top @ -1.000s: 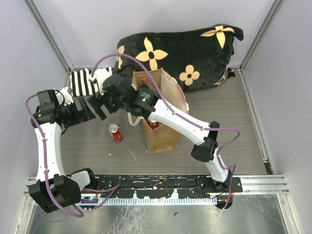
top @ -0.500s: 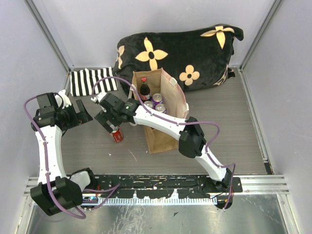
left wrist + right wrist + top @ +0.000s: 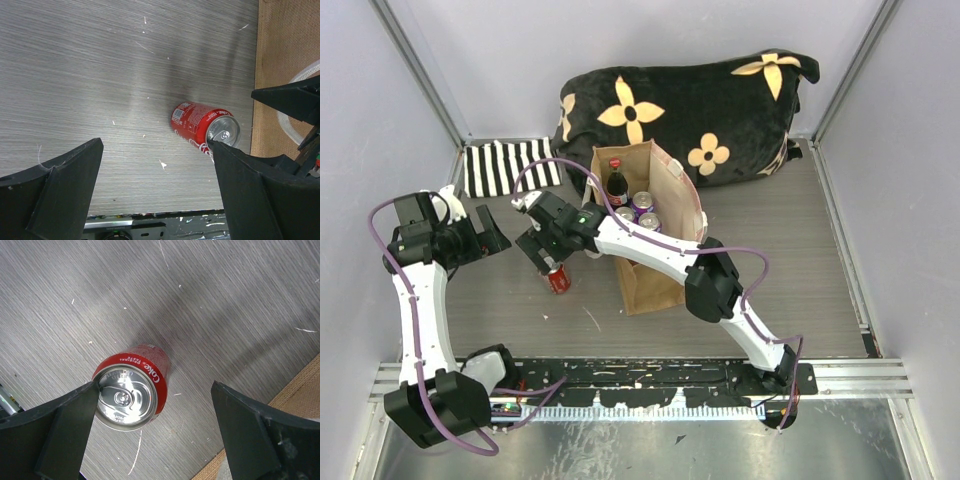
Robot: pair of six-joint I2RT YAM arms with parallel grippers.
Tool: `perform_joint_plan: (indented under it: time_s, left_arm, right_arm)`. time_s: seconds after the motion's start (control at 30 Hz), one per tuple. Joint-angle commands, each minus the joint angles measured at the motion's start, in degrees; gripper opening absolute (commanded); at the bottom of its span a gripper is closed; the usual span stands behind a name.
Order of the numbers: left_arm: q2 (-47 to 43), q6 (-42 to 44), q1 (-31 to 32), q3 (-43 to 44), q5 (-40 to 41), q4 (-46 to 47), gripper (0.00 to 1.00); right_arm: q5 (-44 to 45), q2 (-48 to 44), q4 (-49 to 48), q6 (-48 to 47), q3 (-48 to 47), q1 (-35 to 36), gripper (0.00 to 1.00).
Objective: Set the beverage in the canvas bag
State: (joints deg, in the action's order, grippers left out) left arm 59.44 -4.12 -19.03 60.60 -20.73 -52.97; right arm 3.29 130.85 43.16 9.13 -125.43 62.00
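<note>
**Desk:** What changed in the last second?

**Operator:** My right pincer [image 3: 545,258] has moved almost straight down, turning a little. It has come down over the red cola can [image 3: 558,279], the beverage, which stands left of centre just beside the canvas bag [image 3: 655,288]. The pickup looks within reach, but nothing is lifted yet.

**Desk:** Gripped?

**Operator:** No. The jaws stand wide apart and empty, with the can between them, crowding one finger. My left pincer [image 3: 488,234], also spread and holding nothing, hangs near the left edge.

**Desk:** Room to move?

**Operator:** Bare desk toward the near and left edges. It is tight on the right, where the bag's wall is close, and its mouth already holds a bottle [image 3: 616,185] and other cans [image 3: 642,205]. The cushion [image 3: 690,100] fills the far edge — I judge the way in is up and over.
</note>
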Motion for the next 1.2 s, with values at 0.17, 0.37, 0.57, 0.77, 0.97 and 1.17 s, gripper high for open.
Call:
perform_joint_plan:
  time_s: [0.17,0.37,0.57,0.77,0.97,1.17]
  left_arm:
    - [-0.83,-0.45,-0.21,-0.92,-2.02,0.47,0.98]
    - [-0.16,-0.54,-0.18,-1.07,-1.95,0.71,0.98]
    - [0.23,-0.52,-0.22,-1.44,-2.01,1.14,0.98]
    - [1.01,-0.37,-0.22,-1.69,-2.49,1.41,0.98]
    - [1.25,-0.54,-0.20,-2.15,-2.93,2.00,0.98]
    - [1.14,-0.47,-0.24,-2.25,-3.08,2.17,0.98]
  right_arm:
    - [-1.19,-7.21,-5.09,1.16,-0.02,0.23,1.00]
    - [-1.42,-5.09,-3.49,0.64,-0.35,0.79,1.00]
    - [-0.65,-2.81,-3.39,-0.61,0.36,1.67,1.00]
    - [0.39,-0.61,-2.55,-0.97,0.47,1.98,1.00]
    - [2.14,1.06,-1.35,-1.10,1.29,2.16,1.00]
    - [2.75,1.29,-1.05,-0.90,1.41,2.32,0.92]
